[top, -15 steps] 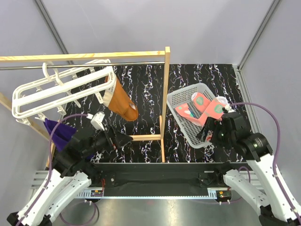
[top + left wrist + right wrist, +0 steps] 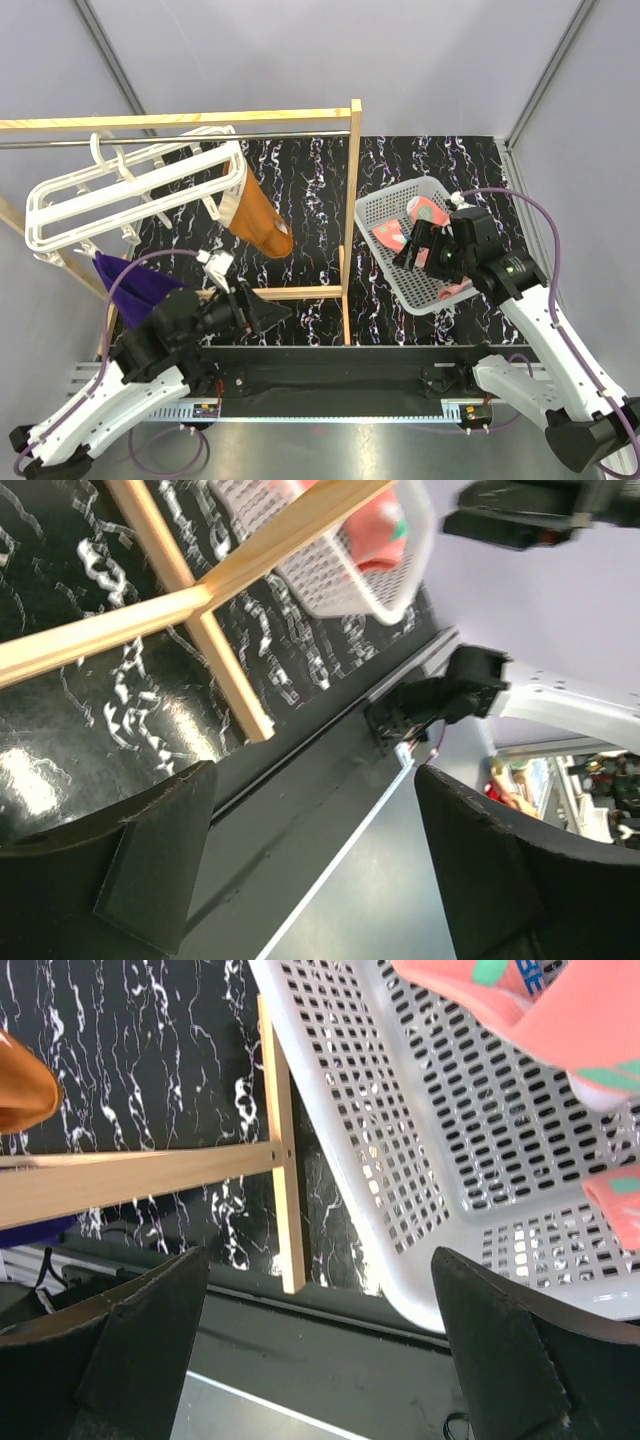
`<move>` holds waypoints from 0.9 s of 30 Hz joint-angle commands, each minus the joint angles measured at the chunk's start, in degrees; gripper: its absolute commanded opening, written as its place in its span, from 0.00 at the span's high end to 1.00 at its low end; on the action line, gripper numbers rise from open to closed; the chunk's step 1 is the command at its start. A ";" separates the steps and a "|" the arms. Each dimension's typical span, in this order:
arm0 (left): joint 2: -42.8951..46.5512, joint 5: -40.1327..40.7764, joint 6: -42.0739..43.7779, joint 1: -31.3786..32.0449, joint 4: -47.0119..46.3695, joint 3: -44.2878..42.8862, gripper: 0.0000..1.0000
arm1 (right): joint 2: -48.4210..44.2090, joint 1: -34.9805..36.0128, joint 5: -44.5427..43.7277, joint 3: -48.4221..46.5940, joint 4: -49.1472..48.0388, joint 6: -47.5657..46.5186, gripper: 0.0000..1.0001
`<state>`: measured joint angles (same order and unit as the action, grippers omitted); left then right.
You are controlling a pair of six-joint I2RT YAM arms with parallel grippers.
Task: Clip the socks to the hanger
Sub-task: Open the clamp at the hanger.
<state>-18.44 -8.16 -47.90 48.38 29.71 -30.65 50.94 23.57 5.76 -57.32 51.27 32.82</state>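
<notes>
surface: black marble-look table [image 2: 420, 160]
room: pale grey walls [image 2: 300, 60]
socks [image 2: 431, 212]: in basket [image 2: 385, 195], 3 o'clock
hanger [image 2: 110, 195]: 10 o'clock
left claw [image 2: 315, 880]: wide, empty
right claw [image 2: 320, 1350]: wide, empty, at basket edge
writing: sock print unreadable

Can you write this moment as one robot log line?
left end effector: open, empty | right end effector: open, above basket | socks: in basket, not clipped
</notes>
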 commanded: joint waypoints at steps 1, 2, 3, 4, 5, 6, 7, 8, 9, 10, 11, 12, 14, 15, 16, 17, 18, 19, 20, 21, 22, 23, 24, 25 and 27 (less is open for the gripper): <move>6.21 0.96 -0.97 0.31 -4.06 1.65 0.17 | 2.05 -0.28 -0.74 -2.62 -5.56 -1.35 0.00; 7.09 1.22 -1.49 0.31 -3.44 1.82 0.18 | 2.41 -0.19 -1.53 -2.88 -5.74 -1.18 0.01; 7.71 1.39 -1.67 0.31 -2.74 1.65 0.20 | 2.76 -0.19 -1.45 -3.32 -6.00 -1.35 0.02; 9.19 1.83 -1.76 0.31 -1.51 1.30 0.23 | 3.11 -0.28 -0.50 -3.76 -6.87 -1.53 0.03; 9.99 2.01 -2.11 0.31 -1.24 0.86 0.28 | 2.94 -0.19 1.08 -3.68 -8.01 -1.88 0.07; 10.96 2.01 -2.11 0.31 -1.15 0.34 0.29 | 2.50 -0.28 5.36 -3.42 -9.07 -2.49 0.08; 12.01 2.27 -2.02 0.31 -1.15 -0.02 0.29 | 0.85 -0.19 8.01 -1.85 -12.65 -2.84 0.09; 14.37 2.62 -1.67 0.22 -1.06 -0.54 0.31 | -0.13 -0.19 10.65 -0.79 -14.42 -3.11 0.09; 15.52 2.97 -1.32 0.31 -0.98 -1.16 0.31 | -1.09 -0.19 17.20 0.18 -16.18 -4.07 0.09; 16.67 4.02 -0.45 0.22 -0.63 -2.38 0.31 | -2.58 -0.19 19.79 0.89 -17.24 -4.43 0.09; 18.24 4.38 0.17 0.31 -0.62 -3.00 0.32 | -3.21 -0.02 21.64 0.98 -17.08 -4.86 0.09; 20.35 4.82 0.87 0.22 -0.54 -3.53 0.32 | -3.91 1.11 22.45 0.81 -16.12 -6.00 0.11; 22.12 5.79 2.89 0.22 -0.53 -4.94 0.35 | -5.93 3.31 21.49 -0.77 -12.34 -7.24 0.11; 23.43 6.23 3.51 0.22 -0.45 -5.29 0.37 | -6.46 5.50 22.53 -1.73 -11.46 -7.59 0.11; 23.79 6.84 4.12 0.22 -0.62 -5.64 0.38 | -6.90 7.17 23.32 -2.26 -11.71 -7.16 0.12; 24.06 7.11 5.09 0.22 -0.88 -5.82 0.38 | -6.47 9.02 23.94 -2.88 -11.98 -6.63 0.12; 24.41 7.28 5.53 0.22 -1.15 -5.91 0.39 | -4.90 11.38 22.38 -5.23 -11.11 -6.02 0.14; 24.50 7.72 5.88 0.22 -1.50 -6.00 0.39 | -3.84 18.28 19.76 -6.91 -9.97 -5.92 0.16; 24.41 7.72 5.97 0.22 -2.02 -5.91 0.40 | -2.78 22.00 13.29 -8.49 -9.00 -5.84 0.16; 24.15 7.29 6.06 0.22 -3.07 -5.91 0.42 | -1.56 26.39 10.18 -10.77 -8.99 -5.49 0.16; 24.06 7.02 6.15 0.22 -3.69 -6.00 0.43 | -1.11 33.05 7.36 -11.40 -9.95 -5.14 0.15; 23.89 6.67 6.06 0.14 -4.22 -6.17 0.44 | -0.67 36.07 3.77 -11.93 -11.00 -4.35 0.15; 23.80 6.15 5.98 0.22 -4.84 -6.35 0.45 | 1.08 38.11 3.04 -12.81 -13.62 -4.43 0.15; 23.62 5.62 6.06 0.22 -4.93 -6.61 0.47 | 2.49 39.78 2.68 -13.51 -14.87 -4.60 0.15; 23.62 5.44 6.68 0.22 -3.80 -8.27 0.49 | 6.95 45.23 -0.73 -16.23 -18.11 -6.44 0.14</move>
<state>-0.30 -2.50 -43.24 48.38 29.45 -35.55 53.30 64.01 13.30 -69.38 39.29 28.01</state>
